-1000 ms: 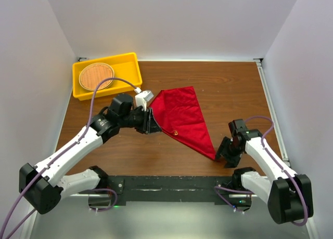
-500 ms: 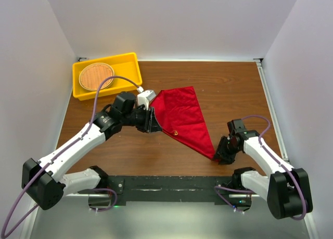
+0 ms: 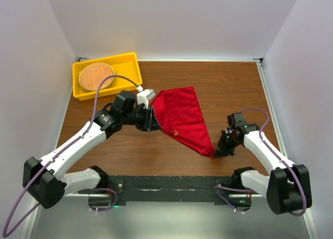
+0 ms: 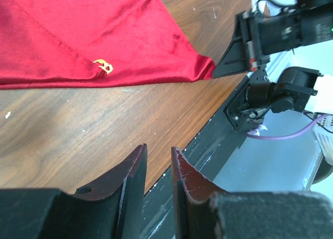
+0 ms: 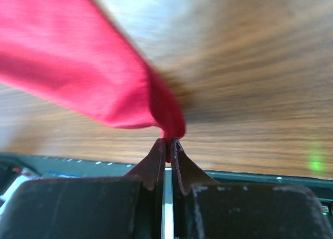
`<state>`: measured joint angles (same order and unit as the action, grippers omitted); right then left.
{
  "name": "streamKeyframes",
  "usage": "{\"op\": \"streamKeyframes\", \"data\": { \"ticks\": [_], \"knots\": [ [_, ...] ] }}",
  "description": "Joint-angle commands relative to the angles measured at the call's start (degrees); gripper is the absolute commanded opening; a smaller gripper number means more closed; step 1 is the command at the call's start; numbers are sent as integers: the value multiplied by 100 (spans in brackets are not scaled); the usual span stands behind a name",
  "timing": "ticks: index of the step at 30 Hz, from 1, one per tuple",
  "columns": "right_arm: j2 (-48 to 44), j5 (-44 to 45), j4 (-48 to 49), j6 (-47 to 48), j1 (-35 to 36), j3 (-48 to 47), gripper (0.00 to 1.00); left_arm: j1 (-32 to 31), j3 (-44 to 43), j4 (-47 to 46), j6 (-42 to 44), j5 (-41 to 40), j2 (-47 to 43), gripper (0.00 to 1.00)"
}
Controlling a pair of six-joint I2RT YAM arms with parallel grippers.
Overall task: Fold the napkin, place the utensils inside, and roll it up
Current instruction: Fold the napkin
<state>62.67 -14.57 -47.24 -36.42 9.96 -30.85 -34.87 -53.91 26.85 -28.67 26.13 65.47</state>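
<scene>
The top camera is looking down from high above the near edge, covering the whole worktop (image 3: 234, 88). The left wrist camera is peering low past the left fingers (image 4: 132, 171) across the wood toward the napkin (image 4: 104, 30). The right wrist camera is sitting far closer, behind the right fingers (image 5: 153, 168). All three are sharing the napkin's near corner.

**Blurred cloth, cropped edges, an unclear gold speck**

The right wrist view shows the napkin (image 5: 78, 67) and the table (image 5: 250, 67) badly blurred, and the cloth's corner vanishes between the pinched-together fingers of the right gripper (image 5: 168, 141). The left wrist view crops the napkin at its top and left edges. A gold speck (image 4: 103, 66) at a fold is too small to identify.
</scene>
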Motion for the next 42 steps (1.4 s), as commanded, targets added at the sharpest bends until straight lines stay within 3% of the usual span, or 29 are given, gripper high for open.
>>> {"op": "streamKeyframes", "data": {
  "ticks": [1, 7, 15, 26, 42],
  "knots": [
    [112, -537, -92, 197, 32, -833, 0, 129, -330, 135, 116, -239, 1, 29],
    [1052, -574, 101, 162, 858, -2309, 0, 437, -568, 425, 107, -547, 36, 29],
    [3521, -406, -188, 750, 1982, -5121, 0, 683, -893, 742, 55, -706, 141, 29],
    [5676, -749, -329, 856, 2766, -8021, 0, 1000, -1174, 1401, 1, -907, -193, 29],
    [6775, -1057, -118, 716, 2960, -9079, 0, 1132, -1201, 1507, 45, -864, -131, 29]
  ]
}}
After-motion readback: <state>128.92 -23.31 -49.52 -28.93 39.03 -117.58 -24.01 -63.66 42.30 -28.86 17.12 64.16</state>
